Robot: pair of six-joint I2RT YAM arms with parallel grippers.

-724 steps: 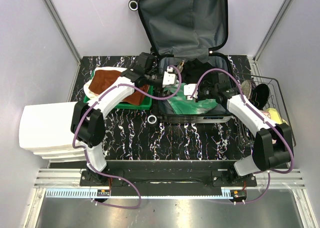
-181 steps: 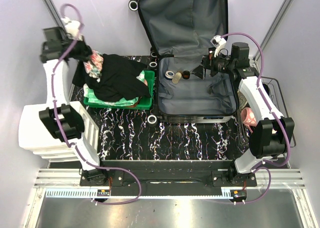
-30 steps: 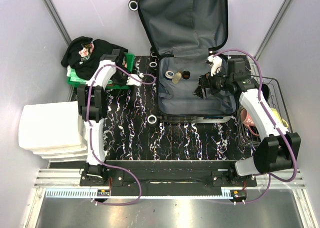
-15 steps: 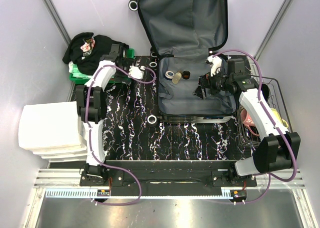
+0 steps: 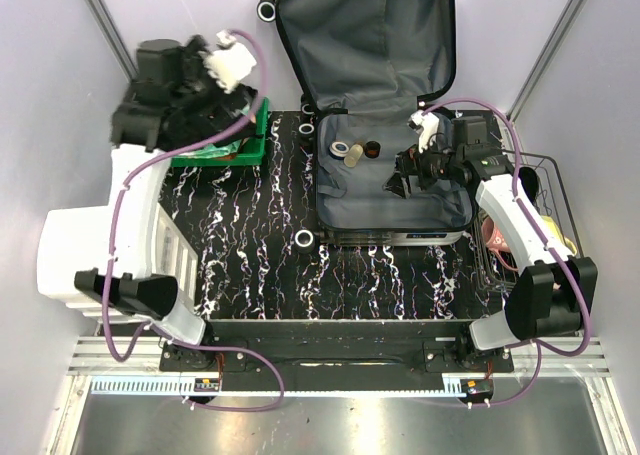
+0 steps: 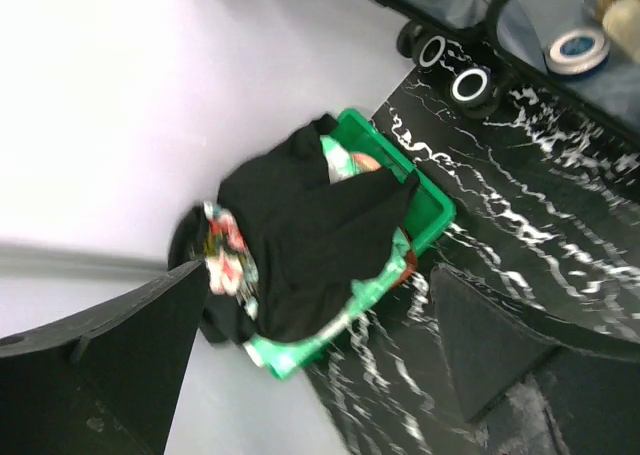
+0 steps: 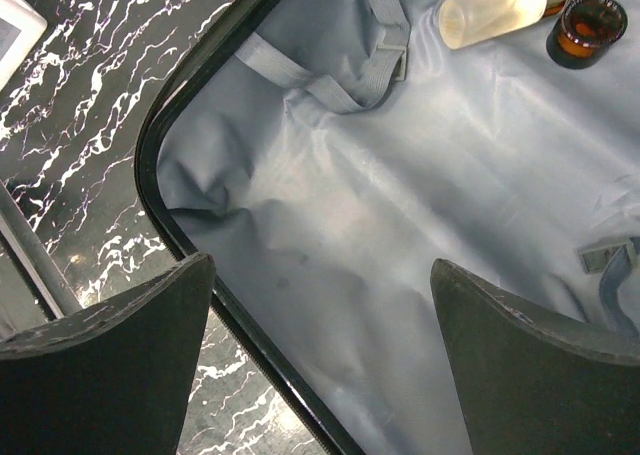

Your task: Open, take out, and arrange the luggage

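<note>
Top external view: the luggage (image 5: 392, 190) lies open on the black marbled table (image 5: 260, 240), right of centre. Its lid stands up against the back wall and its base half lies flat, showing grey fabric lining.

The base half is nearly bare. Three small things sit close together in its far left corner: a roll of tape (image 5: 341, 149), a pale bottle (image 5: 354, 156) on its side and a small brown jar (image 5: 373, 150). Loose grey straps (image 7: 350, 75) lie on the lining.

To the left of the case, a green bin (image 6: 432, 211) sits at the table's far left corner. It is heaped with a black garment (image 6: 310, 240) and a floral cloth (image 6: 222, 253) that spill over its rim. A white drawer unit (image 5: 90, 260) stands at the left edge. A wire basket (image 5: 548, 180) with a few items sits at the right edge.

The left gripper (image 6: 318, 275) is raised high above the bin, its fingers spread wide and holding nothing. The right gripper (image 7: 320, 265) hovers over the middle of the lining, its fingers also spread wide and empty. The three small things lie beyond it.

Judged from this, opening is done and the clothing is already out and in the bin. The tape, bottle and jar are left to lift out and place, most likely by the right arm, which is nearest. The heap of clothing looks untidy, so some arranging may be left too.
</note>
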